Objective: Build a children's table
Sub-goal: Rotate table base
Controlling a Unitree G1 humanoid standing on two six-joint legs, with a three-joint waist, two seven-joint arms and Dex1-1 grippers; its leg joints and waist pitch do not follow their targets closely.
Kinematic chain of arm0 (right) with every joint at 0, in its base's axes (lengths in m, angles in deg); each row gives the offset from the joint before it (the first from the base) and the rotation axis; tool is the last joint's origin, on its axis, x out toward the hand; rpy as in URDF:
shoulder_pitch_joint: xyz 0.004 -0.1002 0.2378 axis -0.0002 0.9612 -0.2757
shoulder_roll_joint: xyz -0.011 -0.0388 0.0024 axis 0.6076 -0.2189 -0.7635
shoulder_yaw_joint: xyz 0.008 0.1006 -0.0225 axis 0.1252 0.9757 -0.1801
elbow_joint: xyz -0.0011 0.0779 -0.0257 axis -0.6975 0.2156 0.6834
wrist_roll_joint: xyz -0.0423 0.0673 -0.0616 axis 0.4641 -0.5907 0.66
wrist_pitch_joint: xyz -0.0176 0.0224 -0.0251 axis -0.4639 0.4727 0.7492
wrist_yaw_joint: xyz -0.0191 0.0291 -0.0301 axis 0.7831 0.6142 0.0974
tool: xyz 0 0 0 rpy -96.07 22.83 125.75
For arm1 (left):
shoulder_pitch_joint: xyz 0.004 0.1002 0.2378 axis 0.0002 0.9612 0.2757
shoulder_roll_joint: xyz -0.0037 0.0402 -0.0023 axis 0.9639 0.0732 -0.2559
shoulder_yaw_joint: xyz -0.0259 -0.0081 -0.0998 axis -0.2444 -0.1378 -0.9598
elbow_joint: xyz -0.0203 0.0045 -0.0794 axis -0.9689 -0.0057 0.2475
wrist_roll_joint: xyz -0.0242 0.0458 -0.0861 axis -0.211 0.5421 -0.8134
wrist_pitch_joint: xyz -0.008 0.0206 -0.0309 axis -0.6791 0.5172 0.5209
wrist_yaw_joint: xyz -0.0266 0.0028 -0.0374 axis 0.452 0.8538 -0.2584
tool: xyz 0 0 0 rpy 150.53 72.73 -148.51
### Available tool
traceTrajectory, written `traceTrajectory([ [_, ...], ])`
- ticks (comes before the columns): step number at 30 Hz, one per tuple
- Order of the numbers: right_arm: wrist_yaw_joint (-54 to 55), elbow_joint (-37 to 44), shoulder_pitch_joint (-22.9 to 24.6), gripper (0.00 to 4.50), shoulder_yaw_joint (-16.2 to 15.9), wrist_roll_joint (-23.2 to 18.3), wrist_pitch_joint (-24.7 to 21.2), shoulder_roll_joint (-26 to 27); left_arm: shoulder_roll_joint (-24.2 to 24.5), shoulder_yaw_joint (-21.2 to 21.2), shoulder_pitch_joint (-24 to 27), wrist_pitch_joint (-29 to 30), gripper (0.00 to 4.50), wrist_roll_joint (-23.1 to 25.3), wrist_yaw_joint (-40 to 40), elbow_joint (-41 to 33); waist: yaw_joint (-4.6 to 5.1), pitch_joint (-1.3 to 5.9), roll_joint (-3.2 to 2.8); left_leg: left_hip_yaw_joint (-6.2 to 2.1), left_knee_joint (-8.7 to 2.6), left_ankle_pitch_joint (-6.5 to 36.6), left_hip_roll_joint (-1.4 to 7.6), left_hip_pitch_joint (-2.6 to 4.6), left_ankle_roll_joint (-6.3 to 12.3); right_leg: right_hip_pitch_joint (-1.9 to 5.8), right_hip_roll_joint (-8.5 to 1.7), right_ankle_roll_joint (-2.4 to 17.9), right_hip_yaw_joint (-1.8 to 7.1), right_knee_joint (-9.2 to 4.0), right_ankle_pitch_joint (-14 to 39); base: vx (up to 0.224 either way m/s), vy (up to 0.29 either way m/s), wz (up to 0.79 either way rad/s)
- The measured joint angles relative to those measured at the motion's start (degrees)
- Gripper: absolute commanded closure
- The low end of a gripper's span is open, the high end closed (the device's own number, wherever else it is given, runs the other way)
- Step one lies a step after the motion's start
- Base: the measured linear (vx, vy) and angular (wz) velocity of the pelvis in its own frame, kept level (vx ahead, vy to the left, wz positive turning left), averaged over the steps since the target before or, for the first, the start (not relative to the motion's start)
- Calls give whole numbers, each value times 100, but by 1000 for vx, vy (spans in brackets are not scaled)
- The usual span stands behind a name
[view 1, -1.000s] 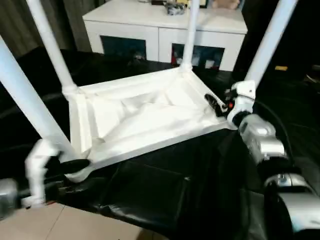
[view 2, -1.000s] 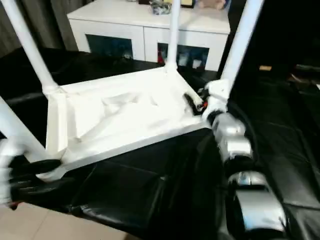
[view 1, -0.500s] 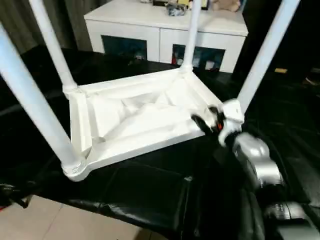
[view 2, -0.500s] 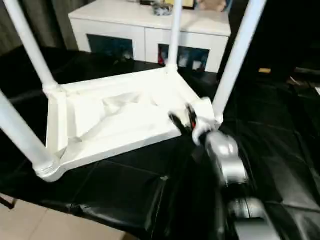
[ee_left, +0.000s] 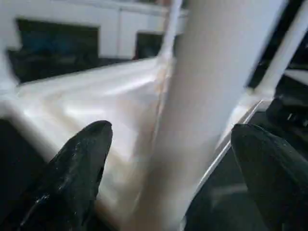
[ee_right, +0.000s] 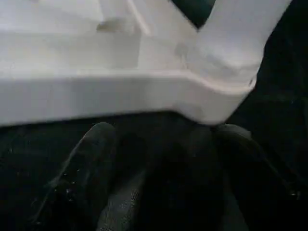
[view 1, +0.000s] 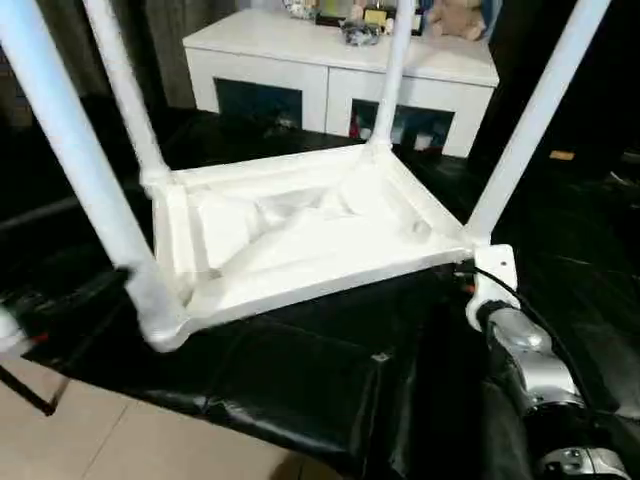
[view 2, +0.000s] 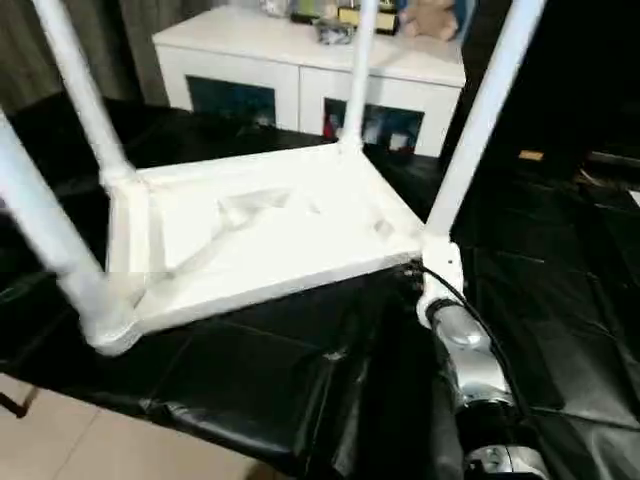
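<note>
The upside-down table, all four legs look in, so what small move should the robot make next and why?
Probably close the left gripper on the near-left leg: its open fingers stand either side of that leg, not yet touching. The table lies top-down on the black cover, and the right gripper, open, sits just below the near-right corner, so a grip seems needed before turning it over.

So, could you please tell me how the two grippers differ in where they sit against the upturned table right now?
The left gripper straddles a near leg, one finger on each side, while the right gripper sits below a corner of the table top, around nothing. The left's fingers stand wider apart than the right's. Both are open and hold nothing.
</note>
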State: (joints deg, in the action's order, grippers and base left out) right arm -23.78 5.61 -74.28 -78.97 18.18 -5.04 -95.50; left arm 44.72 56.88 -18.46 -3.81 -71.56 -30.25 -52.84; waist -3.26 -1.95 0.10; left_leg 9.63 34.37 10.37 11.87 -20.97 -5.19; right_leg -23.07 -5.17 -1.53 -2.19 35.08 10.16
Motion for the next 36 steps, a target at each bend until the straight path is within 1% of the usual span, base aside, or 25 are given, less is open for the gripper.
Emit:
traceTrajectory([
  [1, -1, -17, -2, 99, -3, -3, -35, 37, -2, 68, -55, -39, 9, 22, -3, 5, 5, -3, -6, -2, 0, 0, 0, 1, 0, -3, 0, 0, -1, 0, 0, 0, 0, 0],
  [3, -93, -327, -147, 99, -20, 7, -159, 72, -31, 332, -292, -11, 9, 0, -67, -12, 35, -11, -19, -9, 1, 0, 0, 0, 0, -7, 0, 3, -1, -1, -2, 0, 0, 0],
  [4, -144, -442, -265, 99, -44, 9, -177, 115, -49, 407, -331, 96, 9, -80, -76, -71, 77, -18, -30, -6, 2, 0, 0, 2, 0, -9, -1, 15, 3, 2, -11, 0, 0, 0],
  [6, -228, -590, -427, 99, -127, 32, -187, 125, -53, 514, -352, 303, 9, -222, -164, -246, 105, -18, -32, -7, 2, 0, 0, 4, 0, -11, -2, 22, -5, 1, -15, 0, 0, 0],
  [7, -268, -713, -523, 99, -164, 59, -182, 162, -76, 603, -350, 466, 9, -373, -234, -409, 111, -15, -28, -1, 2, 0, 1, 4, -1, -11, -1, 30, -6, 3, -20, 0, 0, 0],
  [9, -318, -772, -601, 99, -210, 63, -179, 200, -104, 749, -351, 602, 9, -551, -316, -612, 107, -16, -29, 4, 0, 0, 1, 4, -1, -12, -1, 43, -7, 4, -27, 0, 0, 0],
  [11, -381, -1001, -764, 99, -227, 61, -93, 249, -123, 869, -360, 781, 9, -760, -334, -754, 105, -14, -26, 7, 0, 0, 1, 3, -1, -14, 0, 53, -8, 8, -34, 0, 0, 0],
  [14, -452, -1273, -983, 99, -229, 63, -24, 305, -107, 1154, -367, 960, 9, -929, -439, -991, 91, -14, -26, 10, -1, 0, 1, -3, -1, -16, 0, 50, -6, 3, -30, 0, 0, 0],
  [17, -530, -1424, -1052, 99, -231, 67, 68, 323, -4, 1381, -267, 1227, 9, -1093, -516, -1406, 93, -10, -19, 11, -1, 0, 1, -4, -1, -16, -1, 47, -1, -4, -28, 0, 0, 0],
  [21, -633, -1607, -1152, 99, -232, 66, 170, 320, -7, 1664, -202, 1538, 9, -1378, -531, -1839, 132, -11, -17, 15, -1, 0, 1, -3, -1, -22, 0, 47, 2, -5, -27, 0, 0, 0],
  [23, -715, -1686, -1185, 99, -231, 66, 233, 329, -108, 1844, -264, 1680, 9, -1527, -496, -2019, 130, -12, -17, 16, -1, 0, 1, -4, -2, -26, 1, 46, 0, -1, -27, 0, 0, 0],
  [25, -808, -1695, -1199, 99, -247, 67, 286, 381, -277, 2099, -436, 1735, 9, -1632, -447, -2111, 128, -13, -17, 17, -1, 0, 1, -5, -2, -29, 1, 47, 0, 3, -28, 0, 0, 0],
  [29, -978, -1694, -1209, 99, -333, 69, 386, 507, -548, 2447, -675, 1723, 9, -1645, -368, -2150, 160, -14, -17, 15, -3, 1, 1, -1, -3, -36, 5, 46, -2, 10, -29, 0, 0, 0],
  [31, -1017, -1693, -1209, 99, -353, 69, 421, 552, -637, 2579, -740, 1693, 9, -1559, -352, -2112, 161, -16, -21, 13, -5, 1, 1, -3, -3, -38, 5, 45, -5, 12, -28, 0, 0, 0],
  [36, -1227, -1611, -1193, 99, -452, 69, 468, 665, -798, 3013, -1071, 1559, 9, -1219, -377, -1609, 173, -23, -31, 13, -8, 1, 1, -5, -4, -61, 10, 41, -2, 12, -27, 0, 0, 0],
])
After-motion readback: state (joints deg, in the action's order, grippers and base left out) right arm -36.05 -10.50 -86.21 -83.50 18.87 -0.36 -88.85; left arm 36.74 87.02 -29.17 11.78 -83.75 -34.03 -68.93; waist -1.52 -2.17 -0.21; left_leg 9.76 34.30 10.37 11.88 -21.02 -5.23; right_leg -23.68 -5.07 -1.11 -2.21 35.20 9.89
